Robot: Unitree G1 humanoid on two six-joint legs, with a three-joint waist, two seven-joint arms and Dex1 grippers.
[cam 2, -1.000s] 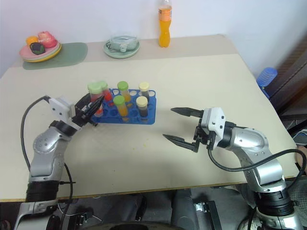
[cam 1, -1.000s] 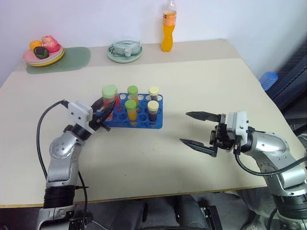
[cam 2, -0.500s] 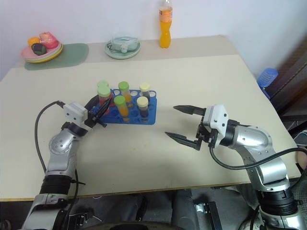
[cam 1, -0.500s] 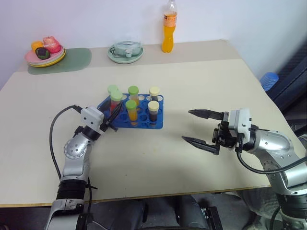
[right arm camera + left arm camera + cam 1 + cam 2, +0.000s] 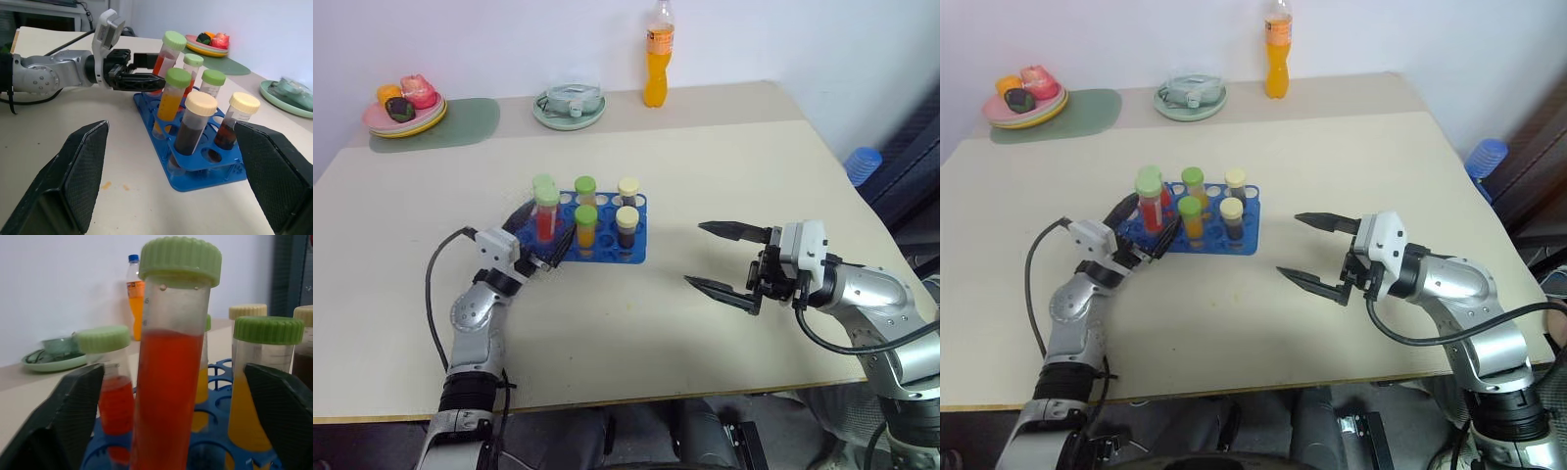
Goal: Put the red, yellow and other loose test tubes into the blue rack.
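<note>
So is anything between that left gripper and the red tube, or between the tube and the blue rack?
Nothing visible. The left gripper is open with the red tube standing between its fingers, and the tube is not yet down in its hole in the blue rack.

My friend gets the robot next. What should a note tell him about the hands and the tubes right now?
Left gripper: open, fingers either side of the red tube, which is not yet down in the blue rack.
Right gripper: open, empty, off to the rack's right above the table.
Tubes: five stand in the rack, one red, two yellow-orange, two dark brown.
Done: no loose tube lies on the table.
Left: put the red tube down into its hole.
</note>
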